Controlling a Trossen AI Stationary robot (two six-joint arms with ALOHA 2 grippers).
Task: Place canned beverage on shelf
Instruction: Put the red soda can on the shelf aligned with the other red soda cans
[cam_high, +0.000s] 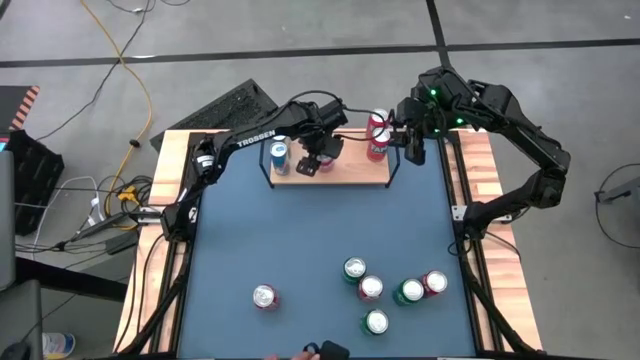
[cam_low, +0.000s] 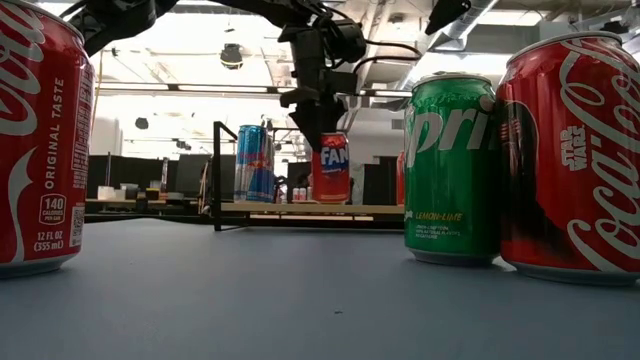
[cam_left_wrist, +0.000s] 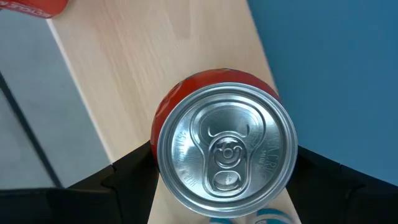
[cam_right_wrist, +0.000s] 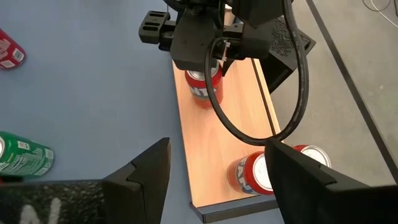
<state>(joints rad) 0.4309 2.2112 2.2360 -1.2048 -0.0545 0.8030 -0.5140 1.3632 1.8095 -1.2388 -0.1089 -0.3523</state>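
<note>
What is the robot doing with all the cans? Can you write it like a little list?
shelf: wooden board at the table's far edge
left pincer: around the Fanta can, which stands on the shelf
right pincer: open, beside the shelf's right end, holding nothing
blue cans: two, standing on the shelf's left part
red cans: two at the shelf's right end
waiting cans: six, on the blue table

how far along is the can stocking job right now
Done: two blue cans and two red cans stand on the shelf. Now: the left gripper is around a Fanta can standing on the board. Left: six cans on the table, including the Sprite can.
</note>
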